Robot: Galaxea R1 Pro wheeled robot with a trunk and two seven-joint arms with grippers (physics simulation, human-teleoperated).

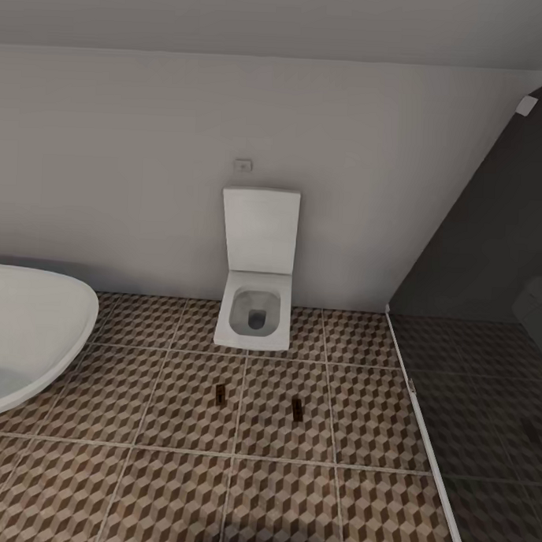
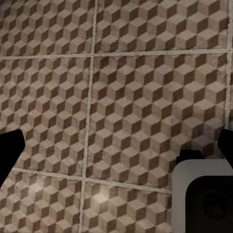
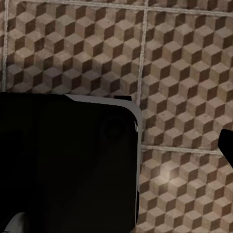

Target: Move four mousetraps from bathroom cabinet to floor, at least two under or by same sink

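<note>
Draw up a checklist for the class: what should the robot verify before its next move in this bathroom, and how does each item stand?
1. Traps on the tiled floor: two lie there, left mousetrap and right mousetrap; ok.
2. All four down: not ok, two seen.
3. Same floor surface: ok for these two.
4. Beside a sink: cannot tell; they lie before the toilet, with a white basin off to the left.
5. Grippers empty: ok.

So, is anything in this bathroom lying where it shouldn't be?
Yes, two small mousetraps lie on the patterned bathroom floor in front of the toilet: one to its left, the other to its right. They sit apart, flat on the tiles. Nothing looks spilled or broken.
</note>
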